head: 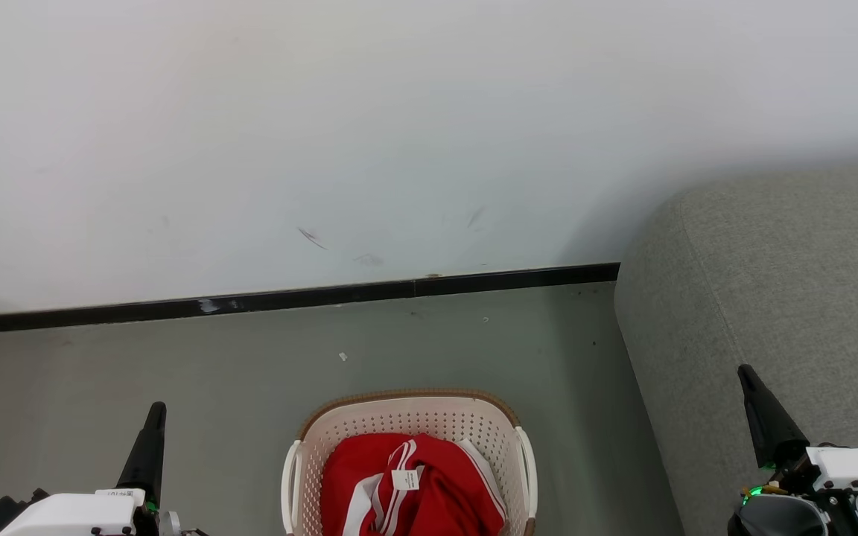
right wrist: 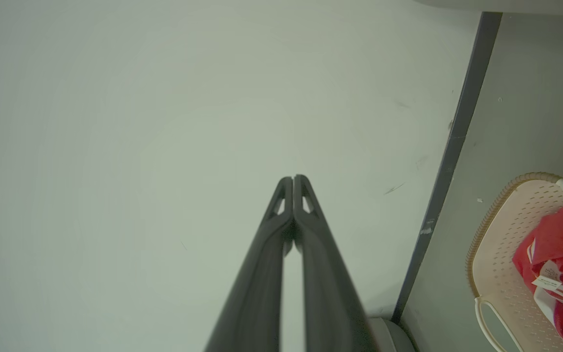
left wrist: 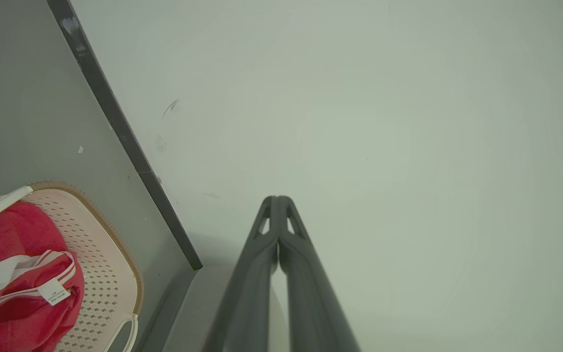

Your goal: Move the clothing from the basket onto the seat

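**Head view with both wrist views.** The basket point(head: 399, 418) is cream-white plastic. Its walls are pierced by regular rows of small holes, its rim is a brown woven-look band, and it has looped side handles. It stands at bottom centre on a smooth, matt grey-green floor point(head: 176, 372).

The clothing point(head: 429, 491), soft bright red fabric with white stripes, lies crumpled inside the basket. A small white rectangular tag point(head: 405, 479) sits on its upper fold.

To the right, near the basket but apart from it, is the seat point(head: 771, 298). It is a sofa in coarse grey woven fabric with a rounded, padded edge.

Behind them a pale matt wall point(head: 325, 112), lightly scuffed, meets the floor along a glossy black skirting strip point(head: 287, 298).

The left pincer point(left wrist: 277, 198) has two long, dark, tapering fingers, each with a triangular cut-out near the tip. The tips are pressed together, so it is clenched and holds nothing. It is left of the basket and points toward the wall.

The right pincer point(right wrist: 293, 177) has the same form and is likewise clenched and empty. In the head view it appears at the lower right, against the seat's side.
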You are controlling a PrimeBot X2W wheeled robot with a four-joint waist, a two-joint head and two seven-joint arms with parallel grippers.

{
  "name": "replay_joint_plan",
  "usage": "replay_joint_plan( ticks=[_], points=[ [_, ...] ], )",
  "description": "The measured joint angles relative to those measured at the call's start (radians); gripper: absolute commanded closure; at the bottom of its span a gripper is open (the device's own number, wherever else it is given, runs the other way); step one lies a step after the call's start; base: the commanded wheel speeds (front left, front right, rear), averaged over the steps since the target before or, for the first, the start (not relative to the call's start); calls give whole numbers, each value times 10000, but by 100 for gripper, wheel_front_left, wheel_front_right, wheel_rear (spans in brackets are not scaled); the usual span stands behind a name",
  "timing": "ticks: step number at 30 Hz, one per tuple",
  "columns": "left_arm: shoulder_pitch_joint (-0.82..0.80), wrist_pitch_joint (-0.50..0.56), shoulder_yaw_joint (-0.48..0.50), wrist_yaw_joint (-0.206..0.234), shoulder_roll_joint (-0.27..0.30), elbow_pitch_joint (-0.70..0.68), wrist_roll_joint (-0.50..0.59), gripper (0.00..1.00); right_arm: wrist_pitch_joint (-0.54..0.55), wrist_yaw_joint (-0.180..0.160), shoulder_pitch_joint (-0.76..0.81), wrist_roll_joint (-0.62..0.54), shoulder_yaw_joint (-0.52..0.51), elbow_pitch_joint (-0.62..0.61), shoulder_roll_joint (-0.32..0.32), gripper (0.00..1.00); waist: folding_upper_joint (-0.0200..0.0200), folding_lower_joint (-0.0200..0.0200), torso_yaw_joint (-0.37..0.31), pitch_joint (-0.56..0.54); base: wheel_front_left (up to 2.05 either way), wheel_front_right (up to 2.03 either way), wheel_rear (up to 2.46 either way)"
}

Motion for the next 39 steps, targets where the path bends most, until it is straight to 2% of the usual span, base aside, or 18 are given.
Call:
replay_joint_plan(
  ticks=[39],
  points=[
    [0, 0, 0, 0, 0, 0, 0, 100, 2, 0, 0, -19, -2, 0, 2, 100, 0, 0, 0, 0, 0, 0, 0]
  ],
)
